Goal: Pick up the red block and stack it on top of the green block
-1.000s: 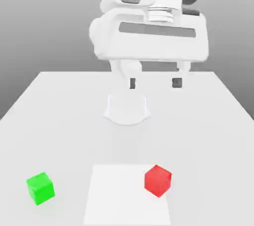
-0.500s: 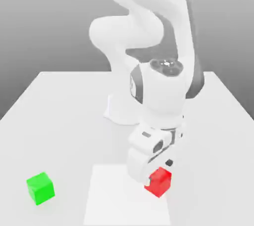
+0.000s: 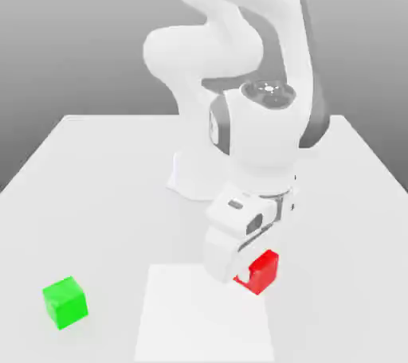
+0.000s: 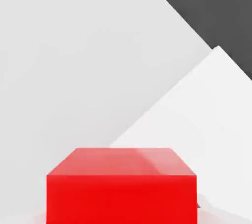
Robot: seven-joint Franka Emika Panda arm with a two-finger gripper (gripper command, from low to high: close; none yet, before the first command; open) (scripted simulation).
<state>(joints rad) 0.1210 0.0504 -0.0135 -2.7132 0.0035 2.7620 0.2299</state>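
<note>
Red block [image 3: 261,272]: a glossy, flat-faced cube with sharp edges, sitting at the tip of the gripper [image 3: 249,267]. It is tilted and looks to be clear of the counter [image 3: 103,194], though the arm's own bulk hides its underside.
Fingers: hidden behind the white hand in the exterior view. From the way the cube hangs with the hand, they appear to be pinched on its sides.
Green block [image 3: 64,302]: the same plain cube shape in bright green. It rests flat on the counter at about 8 o'clock in the exterior view, well apart from the red one.
Counter: smooth, matt and pale grey, without texture.
Square patch [image 3: 191,322]: a whiter, flat rectangle on the counter at 6 o'clock. The red block is over its far corner toward 4 o'clock.
Arm [image 3: 255,138]: rounded white shells with grey joint bands, bent down from a base [image 3: 191,178] near the counter's middle.
Hand view: shows the red block [image 4: 121,188] square-on, with a lighter sheen on its upper face. Beyond it are the grey counter [image 4: 74,61], the whiter patch [image 4: 206,129] and a dark floor [image 4: 216,2] past the counter's edge. The exterior view alone shows the green block and the arm.
</note>
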